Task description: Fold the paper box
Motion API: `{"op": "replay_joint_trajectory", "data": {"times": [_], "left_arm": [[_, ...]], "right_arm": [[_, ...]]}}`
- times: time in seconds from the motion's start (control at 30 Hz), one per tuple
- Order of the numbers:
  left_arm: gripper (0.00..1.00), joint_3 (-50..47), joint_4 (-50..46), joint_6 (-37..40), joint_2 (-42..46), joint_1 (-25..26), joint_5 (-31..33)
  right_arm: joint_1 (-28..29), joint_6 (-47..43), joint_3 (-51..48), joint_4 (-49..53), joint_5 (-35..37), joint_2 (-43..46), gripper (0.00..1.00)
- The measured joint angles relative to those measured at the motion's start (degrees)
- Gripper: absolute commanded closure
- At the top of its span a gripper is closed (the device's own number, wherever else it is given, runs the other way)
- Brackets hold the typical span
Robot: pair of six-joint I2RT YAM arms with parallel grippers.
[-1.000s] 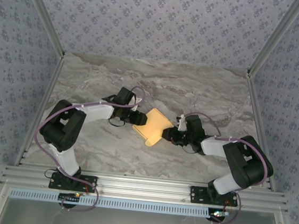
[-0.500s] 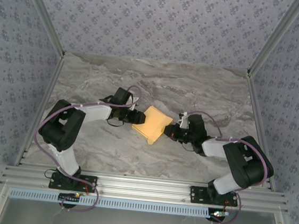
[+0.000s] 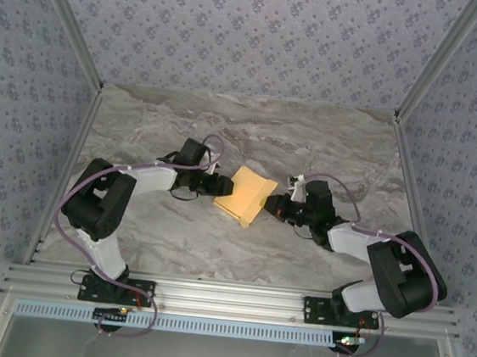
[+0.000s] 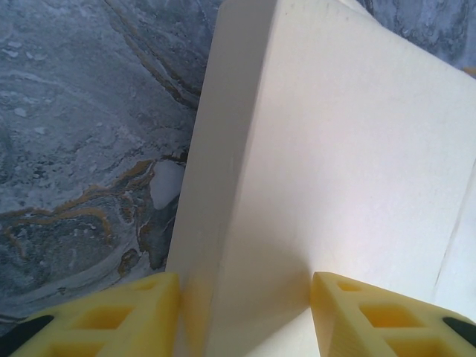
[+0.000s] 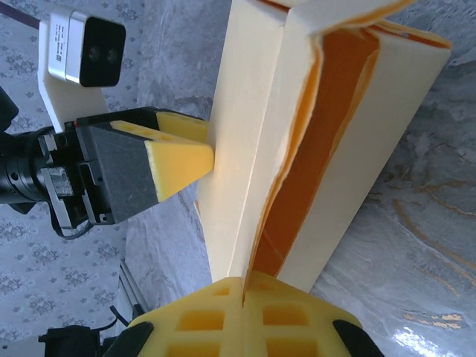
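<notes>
Right wrist, paper box (right hand clamped)

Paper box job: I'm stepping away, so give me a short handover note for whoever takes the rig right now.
Left gripper: closing on the left corner of the yellow-orange card paper box.
Right gripper: shut on a card edge at the box's right end.
Box: between both arms near the middle of the grey marble table.
Done: walls folded up into a sleeve.
To do: the end at the right gripper gapes, with the orange inside showing. Its flaps need closing and tucking.
</notes>
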State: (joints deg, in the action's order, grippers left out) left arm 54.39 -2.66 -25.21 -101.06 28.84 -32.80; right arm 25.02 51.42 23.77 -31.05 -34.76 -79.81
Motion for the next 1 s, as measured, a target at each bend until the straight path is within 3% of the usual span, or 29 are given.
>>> {"op": "replay_joint_trajectory", "data": {"times": [0.37,1.0], "left_arm": [[0.53,0.3,-0.3,-0.3,-1.2,0.2,-0.5],[0.42,6.3,-7.2,2.0,-2.3,0.2,1.8]], "right_arm": [[-1.5,-1.7,1.9,6.6,0.0,-1.2,0.97],[-3.3,-3.5,3.5,8.7,0.0,-5.6,0.84]]}}
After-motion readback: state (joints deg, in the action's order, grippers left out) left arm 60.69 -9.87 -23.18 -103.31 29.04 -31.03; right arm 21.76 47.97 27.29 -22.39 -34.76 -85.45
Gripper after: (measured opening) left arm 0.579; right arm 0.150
